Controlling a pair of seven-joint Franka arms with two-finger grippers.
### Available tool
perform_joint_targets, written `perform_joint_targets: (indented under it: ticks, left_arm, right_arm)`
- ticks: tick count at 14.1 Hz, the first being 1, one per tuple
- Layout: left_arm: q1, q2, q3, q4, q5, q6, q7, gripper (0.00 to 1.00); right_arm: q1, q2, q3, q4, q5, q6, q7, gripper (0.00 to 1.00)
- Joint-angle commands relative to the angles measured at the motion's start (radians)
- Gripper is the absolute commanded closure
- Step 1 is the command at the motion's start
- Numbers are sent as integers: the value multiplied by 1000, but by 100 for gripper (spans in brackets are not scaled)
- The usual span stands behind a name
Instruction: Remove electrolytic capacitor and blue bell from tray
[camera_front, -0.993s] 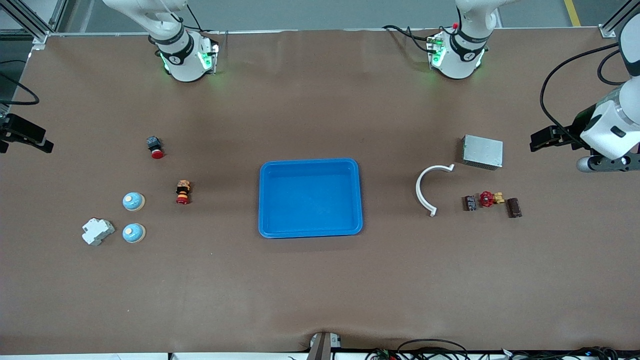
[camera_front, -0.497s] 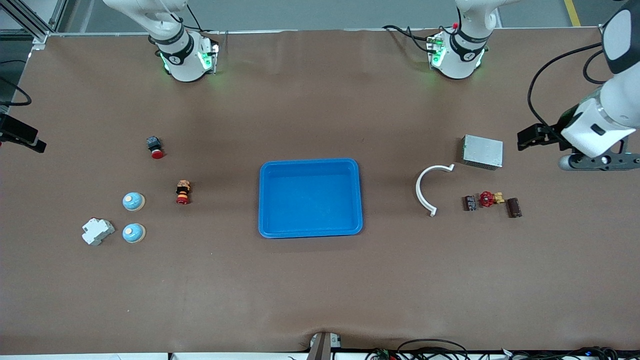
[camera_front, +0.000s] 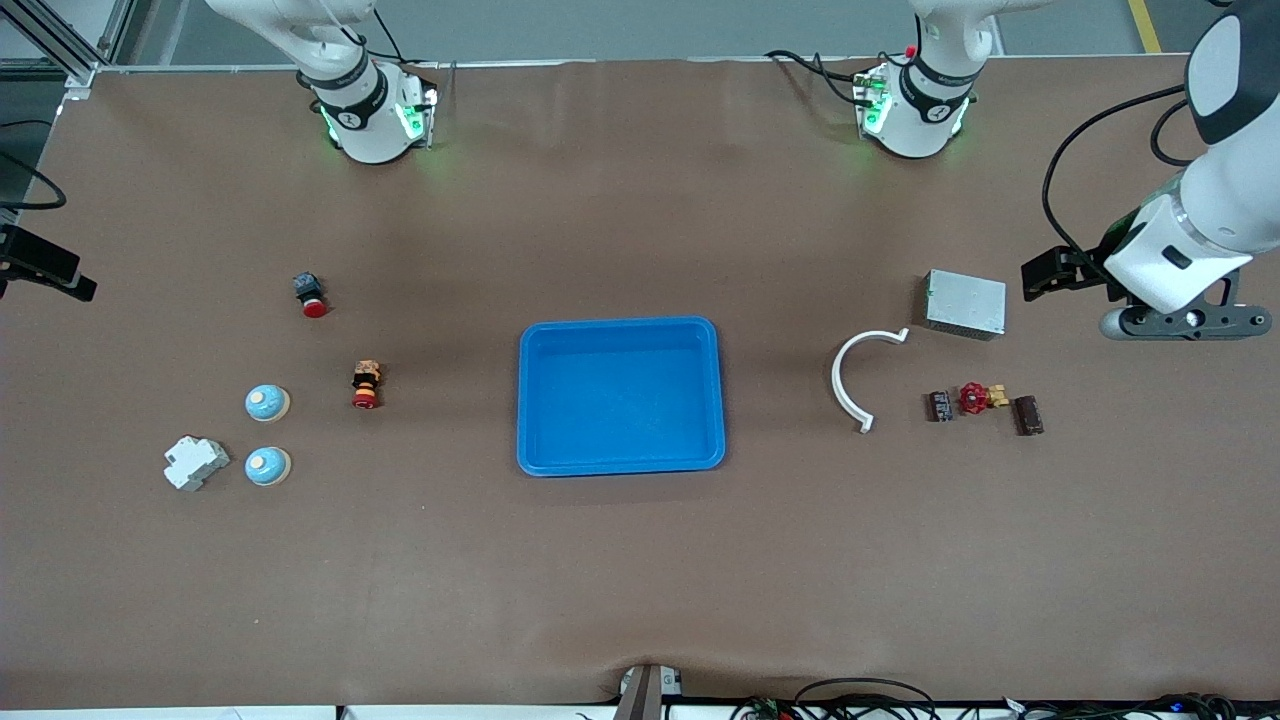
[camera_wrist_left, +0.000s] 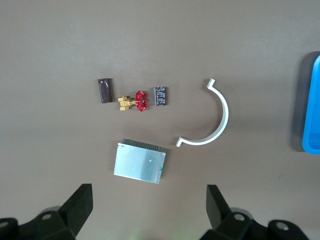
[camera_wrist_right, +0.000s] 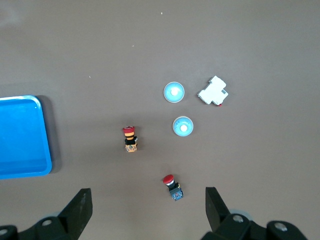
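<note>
The capacitor (camera_front: 940, 406) lies beside a red-handled valve (camera_front: 978, 398) toward the left arm's end of the bench (camera_front: 640, 580); two blue bells (camera_front: 267, 403) sit toward the right arm's end. Between them stands an empty blue tray (camera_front: 620, 462). The left gripper (camera_wrist_left: 150, 207) hovers wide open and empty over a metal box (camera_front: 965, 303); the right gripper (camera_wrist_right: 148, 206), equally wide and empty, hangs over the bench edge.

Two bells (camera_front: 268, 402) (camera_front: 268, 466), two capacitors (camera_front: 940, 406) (camera_front: 1028, 415), two pushbuttons (camera_front: 311, 294) (camera_front: 367, 385), one tray (camera_front: 620, 466).

Right gripper (camera_front: 45, 272) cut by my front view's edge, blue tray (camera_wrist_left: 311, 107) clipped in both wrist views
</note>
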Motion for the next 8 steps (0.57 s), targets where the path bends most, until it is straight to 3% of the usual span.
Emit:
perform_joint_targets:
  ticks: [1,8]
  left_arm:
    - [-21,2,14,19,13,-23,-6,0]
    - [-110,4,94,24,13,-23,-8,0]
  right_arm:
    - [-9,-18,3,18,-13,-30,-10,0]
    - [-12,-18,4,28,-13,-63,-10,0]
